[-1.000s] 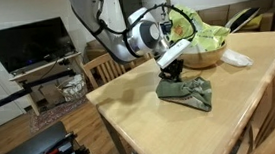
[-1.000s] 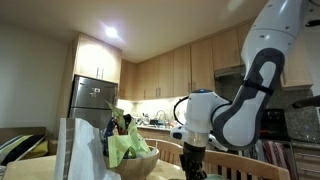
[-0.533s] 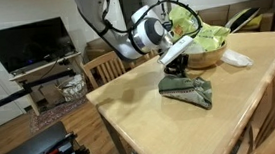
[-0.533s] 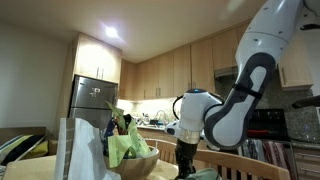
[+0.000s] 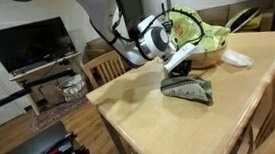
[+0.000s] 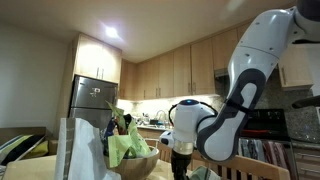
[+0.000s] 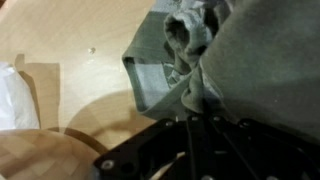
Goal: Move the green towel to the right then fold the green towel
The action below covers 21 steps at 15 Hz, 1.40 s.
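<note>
The green towel [image 5: 191,90] lies bunched on the wooden table [image 5: 140,102], just in front of the wooden bowl [image 5: 204,53]. My gripper [image 5: 180,65] reaches down onto the towel's far edge, and its jaws are shut on a raised fold. In the wrist view the olive cloth [image 7: 215,50] fills the upper right, and a gathered tuck runs down between the dark fingertips of the gripper [image 7: 192,118]. In an exterior view the gripper [image 6: 181,168] hangs low to the right of the bowl [image 6: 137,162], and the towel there is mostly hidden.
The bowl holds a light green plastic bag [image 5: 195,27]. A white crumpled object [image 5: 236,58] lies beside it, and a black and yellow cushion lies on the sofa behind. A chair [image 5: 105,68] stands at the table's far edge. A white paper bag [image 6: 80,148] stands near the camera.
The gripper has shifted slightly toward the bowl and lowered, staying shut on the towel. The towel has slid with it by a small amount.
</note>
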Available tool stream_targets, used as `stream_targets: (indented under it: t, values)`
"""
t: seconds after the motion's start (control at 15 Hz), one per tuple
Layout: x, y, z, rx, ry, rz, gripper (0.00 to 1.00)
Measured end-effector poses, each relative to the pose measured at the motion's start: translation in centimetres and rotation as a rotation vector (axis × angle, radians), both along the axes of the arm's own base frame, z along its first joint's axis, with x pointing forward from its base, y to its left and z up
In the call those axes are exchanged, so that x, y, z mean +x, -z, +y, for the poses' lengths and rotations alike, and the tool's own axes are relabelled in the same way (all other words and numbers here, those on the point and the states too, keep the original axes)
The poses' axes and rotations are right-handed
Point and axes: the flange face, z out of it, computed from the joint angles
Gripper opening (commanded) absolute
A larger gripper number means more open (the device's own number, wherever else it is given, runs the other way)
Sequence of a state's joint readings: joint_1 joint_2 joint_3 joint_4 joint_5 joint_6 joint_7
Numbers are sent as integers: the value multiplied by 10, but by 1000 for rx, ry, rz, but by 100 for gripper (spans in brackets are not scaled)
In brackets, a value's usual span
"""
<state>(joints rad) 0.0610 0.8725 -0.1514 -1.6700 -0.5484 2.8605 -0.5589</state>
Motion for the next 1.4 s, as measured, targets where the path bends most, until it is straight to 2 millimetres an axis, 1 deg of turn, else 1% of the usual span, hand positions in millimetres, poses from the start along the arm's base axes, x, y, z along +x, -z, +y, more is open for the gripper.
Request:
stream_targets:
  t: [0.07, 0.13, 0.27, 0.47, 0.53, 0.6, 0.73, 1.07, 1.13, 1.2, 1.27, 1.4]
  values:
    - [1, 3, 0, -4, 1, 6, 2]
    - [3, 5, 0, -7, 2, 9, 5]
    - [6, 5, 1, -11, 3, 8, 0]
    - [9, 2, 1, -14, 4, 5, 1]
    - [10, 1, 2, -15, 4, 3, 27]
    - [11, -1, 1, -15, 4, 0, 29]
    - [12, -6, 0, -17, 5, -7, 42]
    - [17, -24, -4, -31, -2, -30, 80]
    - [17, -27, -4, -36, -6, -33, 88]
    - [18, -29, -5, -40, -9, -36, 95]
    - [18, -31, -6, -45, -12, -38, 100]
    - [19, -34, -8, -54, -16, -41, 100]
